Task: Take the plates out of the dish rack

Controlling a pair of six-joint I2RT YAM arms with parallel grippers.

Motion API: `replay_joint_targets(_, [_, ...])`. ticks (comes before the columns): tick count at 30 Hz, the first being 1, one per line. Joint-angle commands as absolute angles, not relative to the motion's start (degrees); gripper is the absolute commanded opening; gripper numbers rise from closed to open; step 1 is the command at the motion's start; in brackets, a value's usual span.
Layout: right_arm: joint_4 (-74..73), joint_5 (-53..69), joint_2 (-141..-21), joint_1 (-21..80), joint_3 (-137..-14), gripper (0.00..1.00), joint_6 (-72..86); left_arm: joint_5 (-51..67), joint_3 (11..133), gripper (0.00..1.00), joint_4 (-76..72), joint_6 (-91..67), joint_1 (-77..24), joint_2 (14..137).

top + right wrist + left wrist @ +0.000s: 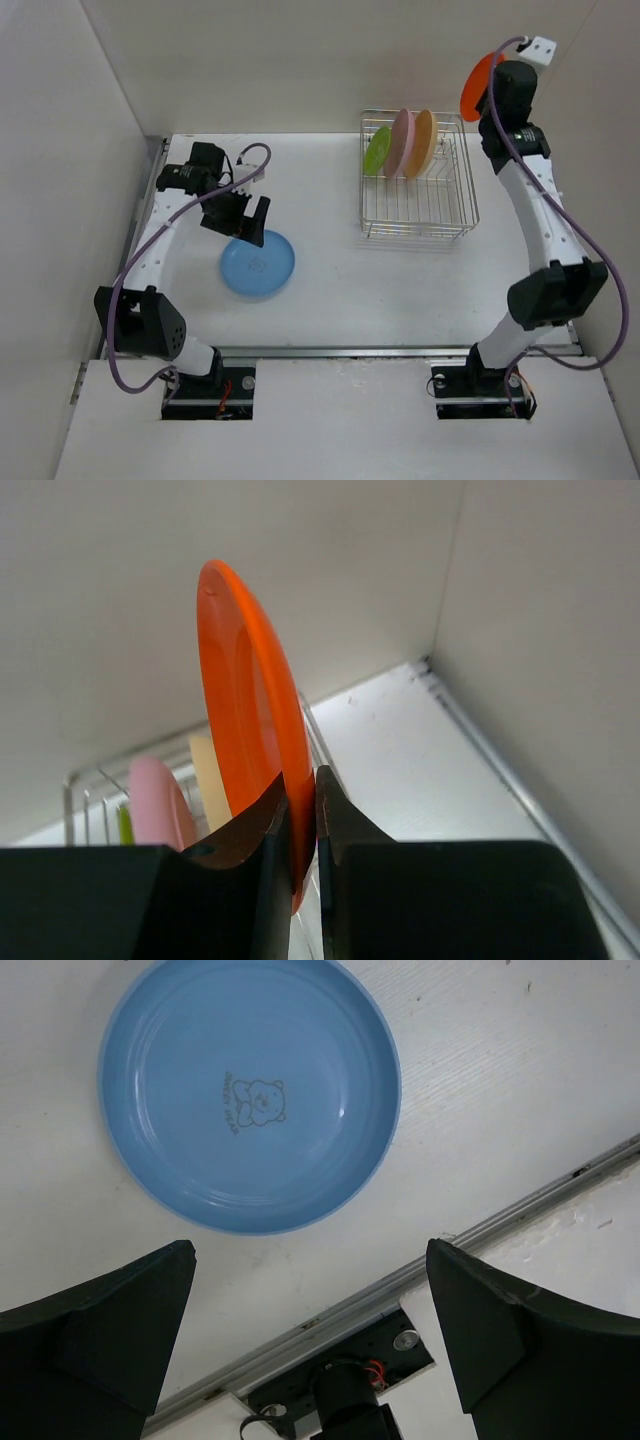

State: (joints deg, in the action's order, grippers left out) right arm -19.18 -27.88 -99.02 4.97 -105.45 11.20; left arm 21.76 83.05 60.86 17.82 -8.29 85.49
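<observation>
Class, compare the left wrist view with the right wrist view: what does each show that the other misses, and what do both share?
Only the left wrist view: the blue plate lying flat on the table, the left tool open over it. Only the right wrist view: the orange plate pinched on edge in the right tool, with the rack behind holding a pink plate, tan plate and green plate. Both: the white table, and a dark tool along the bottom edge.

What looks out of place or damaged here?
Nothing stands out. The blue plate lies flat on the table below the open left gripper, the right gripper holds the orange plate on edge, clear of the dish rack, and the green plate, pink plate and tan plate stand in it.
</observation>
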Motion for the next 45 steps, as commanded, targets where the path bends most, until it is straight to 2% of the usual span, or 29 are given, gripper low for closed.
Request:
replay_joint_targets(1, [-18.1, -40.8, -92.8, 7.9, -107.8, 0.0, 6.9, 19.8, 86.2, 1.0, 61.8, 16.8, -8.6, 81.7])
replay_joint_targets(4, [-18.1, -37.0, -86.1, 10.6, -102.4, 0.0, 5.5, 18.1, 86.8, 1.0, 61.8, 15.5, -8.6, 80.1])
replay_joint_targets(7, [-13.5, -12.2, -78.0, 14.1, -91.1, 0.0, 5.4, 18.6, 87.4, 1.0, 60.6, 14.8, -8.6, 78.1])
replay_joint_targets(8, [-10.9, 1.4, -75.7, 15.6, -85.9, 0.0, 5.4, 19.4, 87.4, 1.0, 60.0, 14.2, -8.6, 77.6])
replay_joint_targets(11, [-7.2, 18.9, -75.1, 19.1, -80.1, 0.0, 6.9, 21.7, 87.9, 1.0, 60.0, 14.2, -8.6, 76.1])
replay_joint_targets(12, [-5.8, 28.2, -75.1, 21.9, -77.2, 0.0, 7.9, 22.3, 87.9, 1.0, 60.0, 14.2, -8.6, 75.6])
replay_joint_targets(15, [-2.9, 36.9, -78.7, 27.8, -76.3, 0.0, 9.1, 23.6, 87.3, 1.0, 60.0, 14.8, -8.6, 75.6])
replay_joint_targets(22, [5.0, 45.6, -90.5, 39.4, -77.0, 0.0, 12.4, 22.9, 83.4, 0.98, 60.0, 15.3, -8.6, 76.7])
replay_joint_targets(26, [6.5, 46.2, -96.7, 42.1, -79.8, 0.0, 13.8, 20.7, 81.0, 0.87, 59.4, 15.8, -8.6, 76.7])
replay_joint_targets(27, [7.1, 46.2, -98.2, 42.8, -80.3, 0.0, 14.4, 20.1, 81.0, 0.78, 59.4, 16.5, -8.6, 76.7])
replay_joint_targets(30, [9.4, 45.5, -99.7, 42.8, -80.3, 0.0, 15.9, 20.6, 80.5, 0.62, 61.1, 17.3, -8.6, 77.8])
replay_joint_targets(31, [10.3, 45.5, -100.3, 42.8, -80.3, 0.0, 16.4, 20.7, 80.5, 0.46, 61.1, 17.8, -8.6, 77.8])
replay_joint_targets(34, [10.3, 46.1, -101.4, 42.8, -81.5, 0.0, 17.0, 20.7, 80.0, 0.18, 62.3, 17.8, -8.6, 78.4])
replay_joint_targets(35, [10.3, 46.1, -101.4, 42.8, -81.5, 0.0, 17.0, 20.7, 80.0, 0.04, 63.2, 17.8, -8.6, 78.4])
replay_joint_targets(36, [10.3, 46.1, -101.4, 42.8, -81.5, 0.0, 17.0, 21.3, 80.0, 0.0, 63.7, 17.8, -8.6, 78.9])
replay_joint_targets(45, [10.3, 44.8, -103.8, 42.8, -83.1, 0.0, 18.0, 27.9, 83.2, 0.0, 67.1, 18.4, -8.6, 80.9])
